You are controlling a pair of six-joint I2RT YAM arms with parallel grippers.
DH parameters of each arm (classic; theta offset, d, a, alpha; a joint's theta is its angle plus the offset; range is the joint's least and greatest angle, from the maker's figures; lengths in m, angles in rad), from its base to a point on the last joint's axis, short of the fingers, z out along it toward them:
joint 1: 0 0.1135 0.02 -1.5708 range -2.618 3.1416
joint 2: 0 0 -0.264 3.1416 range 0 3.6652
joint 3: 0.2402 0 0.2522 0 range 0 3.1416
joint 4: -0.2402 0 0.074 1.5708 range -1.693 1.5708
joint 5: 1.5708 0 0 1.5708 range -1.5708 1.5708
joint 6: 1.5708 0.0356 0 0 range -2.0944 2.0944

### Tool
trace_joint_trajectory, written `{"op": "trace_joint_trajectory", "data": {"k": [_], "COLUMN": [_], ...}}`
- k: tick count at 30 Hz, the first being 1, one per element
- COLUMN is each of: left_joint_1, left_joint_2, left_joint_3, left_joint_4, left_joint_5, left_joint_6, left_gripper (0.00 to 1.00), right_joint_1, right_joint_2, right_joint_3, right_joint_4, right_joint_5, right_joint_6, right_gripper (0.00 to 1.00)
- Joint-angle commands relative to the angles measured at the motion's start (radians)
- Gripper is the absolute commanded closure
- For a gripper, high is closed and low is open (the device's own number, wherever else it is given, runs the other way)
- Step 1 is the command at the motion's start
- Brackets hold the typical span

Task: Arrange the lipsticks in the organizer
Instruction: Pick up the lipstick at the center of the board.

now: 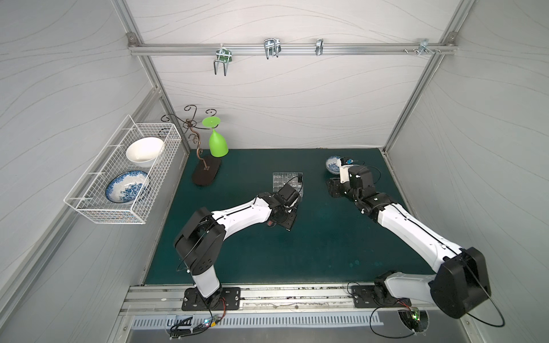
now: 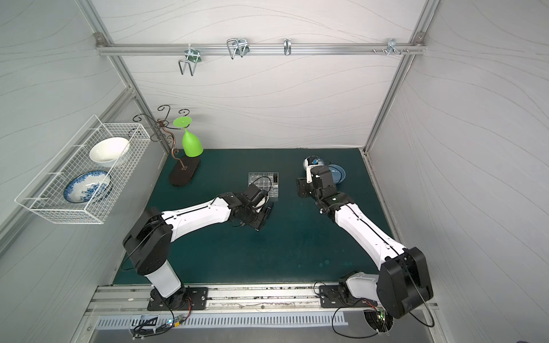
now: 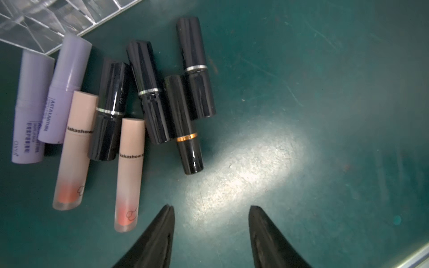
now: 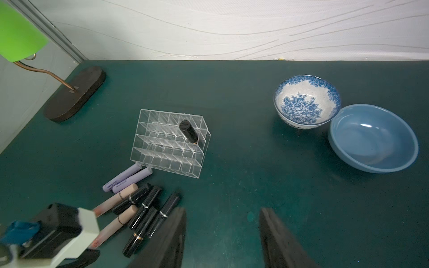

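Jaws apart and holding nothing, the left gripper (image 3: 211, 208) hangs over a bare patch of the green mat (image 3: 325, 116), close to eight lipsticks (image 3: 148, 92) lying loose on it. The pile is made up of two lilac tubes (image 3: 66, 92), two pink tubes (image 3: 130, 174) with clear ends, and four glossy black tubes (image 3: 197, 69), one of them banded in gold. Several touch or overlap, and the lilac pair lies nearest the clear organizer (image 3: 34, 23). The right wrist view shows the organizer (image 4: 167, 143) as a stepped acrylic grid standing on the mat just behind the pile. A ninth black lipstick (image 4: 188, 131) sits tilted in one of its cells, and in a top view that cell is on the right edge, toward the back (image 2: 275, 178). The right gripper (image 4: 222, 210) also has its jaws spread with nothing in them, above open mat between the pile and two bowls. These are a blue-and-white floral bowl (image 4: 306, 102) and a plain blue bowl (image 4: 373, 139), set rim to rim. In both top views a white wire basket (image 1: 124, 178) hangs on the left wall, and an upturned green goblet (image 1: 218, 142) hangs from a scrolled stand (image 1: 206, 175).
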State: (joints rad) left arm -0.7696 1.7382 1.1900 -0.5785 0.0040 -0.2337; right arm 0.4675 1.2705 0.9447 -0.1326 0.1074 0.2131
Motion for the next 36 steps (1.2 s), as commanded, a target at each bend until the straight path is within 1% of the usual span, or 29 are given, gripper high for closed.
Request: {"op": "trace_joint_trajectory", "data": {"k": [1,7,10,20,29,36], "left_joint_1": [-0.003,-0.003,-0.002,0.009,0.013,0.016], "left_joint_2": [0.054,0.138,0.165,0.199,0.261,0.273], "left_joint_3": [0.084,0.148,0.169,0.186,0.229,0.234], "left_joint_4": [-0.038,-0.08,-0.106,-0.119,-0.141,-0.142], "left_joint_5": [-0.029,-0.007,-0.015,-0.005,-0.013,-0.016], "left_joint_6": [-0.026,-0.052,-0.061,-0.068,-0.061,-0.062], "left_gripper": [0.44,0.45,0.48,0.51,0.51,0.51], "right_joint_1": [0.002,0.002,0.002,0.002,0.002,0.002], "right_joint_2": [0.001,-0.003,-0.005,0.0,-0.004,-0.005], "right_joint_3": [0.011,0.012,0.013,0.018,0.019,0.02], "right_joint_4": [0.001,-0.005,-0.006,-0.011,-0.015,-0.015], "right_joint_5": [-0.021,-0.017,-0.016,-0.019,-0.022,-0.024], "right_joint_6": [0.012,0.01,0.01,0.009,0.01,0.011], "right_gripper": [0.47,0.48,0.48,0.49,0.49,0.5]}}
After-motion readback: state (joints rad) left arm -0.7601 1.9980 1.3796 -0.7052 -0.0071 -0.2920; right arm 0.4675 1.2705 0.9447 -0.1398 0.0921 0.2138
